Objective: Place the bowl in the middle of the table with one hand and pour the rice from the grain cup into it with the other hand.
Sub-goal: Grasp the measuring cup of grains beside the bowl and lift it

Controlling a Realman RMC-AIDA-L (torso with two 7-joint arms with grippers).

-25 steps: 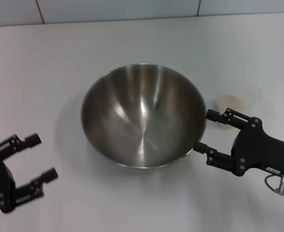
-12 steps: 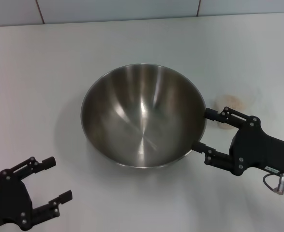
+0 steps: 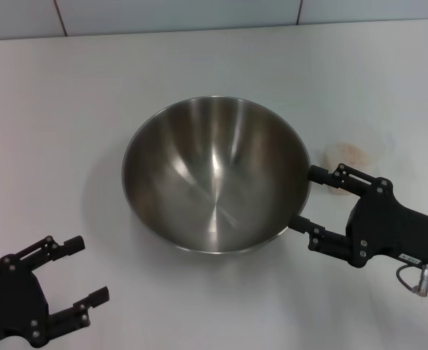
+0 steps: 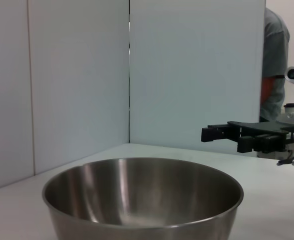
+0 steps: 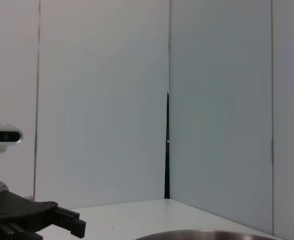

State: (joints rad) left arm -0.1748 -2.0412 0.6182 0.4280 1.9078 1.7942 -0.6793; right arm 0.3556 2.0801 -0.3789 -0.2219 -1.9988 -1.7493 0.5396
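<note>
The steel bowl (image 3: 215, 175) sits upright and empty at the table's middle; the left wrist view shows it close up as the bowl (image 4: 141, 200). My right gripper (image 3: 306, 197) is open, its fingertips right at the bowl's right rim, and nothing is held. From the side it appears as the right gripper (image 4: 207, 134). Just behind it stands the clear grain cup (image 3: 359, 149) with pale rice (image 3: 347, 154) in it. My left gripper (image 3: 88, 269) is open and empty near the table's front left, well apart from the bowl, and shows as the left gripper (image 5: 61, 222).
White wall panels (image 3: 177, 14) rise along the table's far edge. A person in a grey shirt (image 4: 276, 65) stands beyond the table on the right side.
My left gripper has dropped toward the table's front edge and shifted a little to the right, then held still. The right gripper and bowl have barely moved.
</note>
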